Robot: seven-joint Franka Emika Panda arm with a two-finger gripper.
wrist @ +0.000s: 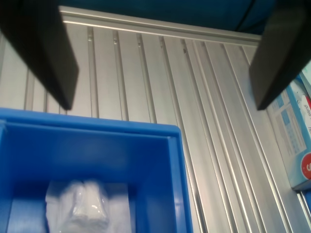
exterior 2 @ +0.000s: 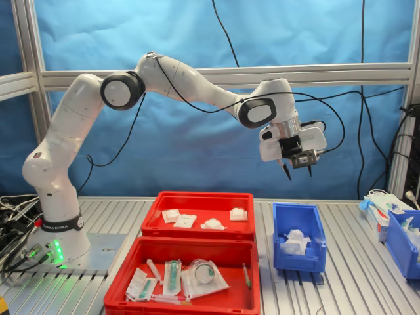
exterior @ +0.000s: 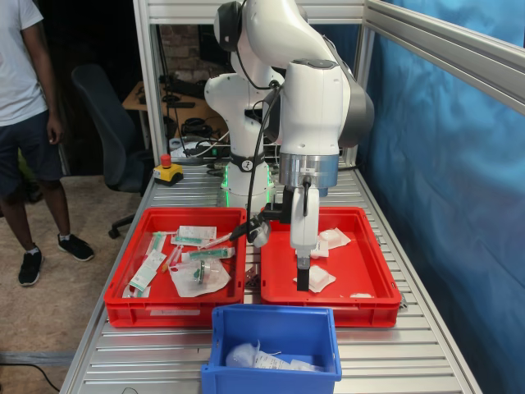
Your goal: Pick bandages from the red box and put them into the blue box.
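The red box (exterior: pixel 365 267) holds several white bandages (exterior: pixel 335 238); in the second exterior view it is the rear tray (exterior 2: pixel 197 233), again with bandages (exterior 2: pixel 185 220) inside. The blue box (exterior 2: pixel 298 261) stands to the second exterior view's right of it, with white wrapped packets (exterior 2: pixel 296 240) in it. It also shows in the first exterior view (exterior: pixel 275 313) and in the wrist view (wrist: pixel 97 127), where a white packet (wrist: pixel 82 208) lies inside. My gripper (exterior 2: pixel 298 174) hangs open and empty well above the blue box. It also shows in the first exterior view (exterior: pixel 303 284) and the wrist view (wrist: pixel 165 104).
A twin red tray (exterior: pixel 131 312) holds green-printed packets and syringes. A pale carton (exterior 2: pixel 384 210) and another blue bin (exterior 2: pixel 401 246) stand at the second exterior view's right. A person (exterior: pixel 25 123) stands beside the table. Aluminium frame posts (exterior 2: pixel 23 72) surround it.
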